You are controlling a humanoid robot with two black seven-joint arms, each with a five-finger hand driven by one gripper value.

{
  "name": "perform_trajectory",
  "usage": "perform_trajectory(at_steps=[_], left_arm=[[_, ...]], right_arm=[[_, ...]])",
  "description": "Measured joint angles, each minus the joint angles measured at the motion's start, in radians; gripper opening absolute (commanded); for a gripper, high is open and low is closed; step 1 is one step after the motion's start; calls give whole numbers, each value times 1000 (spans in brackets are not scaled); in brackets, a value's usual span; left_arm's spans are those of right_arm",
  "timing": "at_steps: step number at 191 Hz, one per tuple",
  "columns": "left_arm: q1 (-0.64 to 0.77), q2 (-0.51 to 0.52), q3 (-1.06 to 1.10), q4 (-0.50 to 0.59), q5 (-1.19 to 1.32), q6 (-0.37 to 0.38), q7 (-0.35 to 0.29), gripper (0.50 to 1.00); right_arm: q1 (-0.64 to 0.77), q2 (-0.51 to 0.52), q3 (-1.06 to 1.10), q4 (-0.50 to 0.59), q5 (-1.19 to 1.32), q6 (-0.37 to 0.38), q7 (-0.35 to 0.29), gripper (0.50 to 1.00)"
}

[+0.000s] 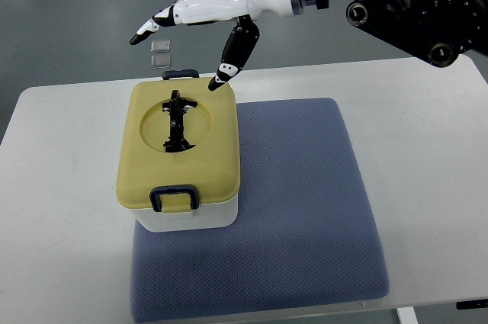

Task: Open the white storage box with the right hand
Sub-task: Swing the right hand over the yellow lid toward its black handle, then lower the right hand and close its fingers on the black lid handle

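right arm enters from the upper right of the frame, black joints near the edge, white forearm reaching left. right hand (pixel 200 23) sits above the far edge of the storage box (pixel 180 162), palm down, fingers (pixel 152 25) stretched out wide toward the upper left, holding nothing. thumb (pixel 231 56) points down, its tip just at the box's far right corner; contact cannot be told.

one storage box: white body, yellow lid (pixel 206 152), left of centre in the frame, on the far-left part of a blue mat (pixel 305 210). lid closed. two dark latches: one on the near edge (pixel 174 198), one on the far edge (pixel 180 74). one black handle (pixel 177 120) folded in the lid's round recess.

one mat, on one white table (pixel 53 210). two small clear squares (pixel 161 53) on the floor beyond the table.
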Motion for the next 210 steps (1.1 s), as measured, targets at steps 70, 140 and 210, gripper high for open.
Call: perform_trajectory(at_steps=[70,140,210], left_arm=[[0,0,0,0,0,0,0,1000],[0,0,0,0,0,0,0,1000],[0,0,0,0,0,0,0,1000]], right_arm=[[198,149,-245,-5,-126,-11,0,936],[226,203,-349,-63,-182,-72,-5,936],[197,220,-365,-108,-189,-108,-6,934]])
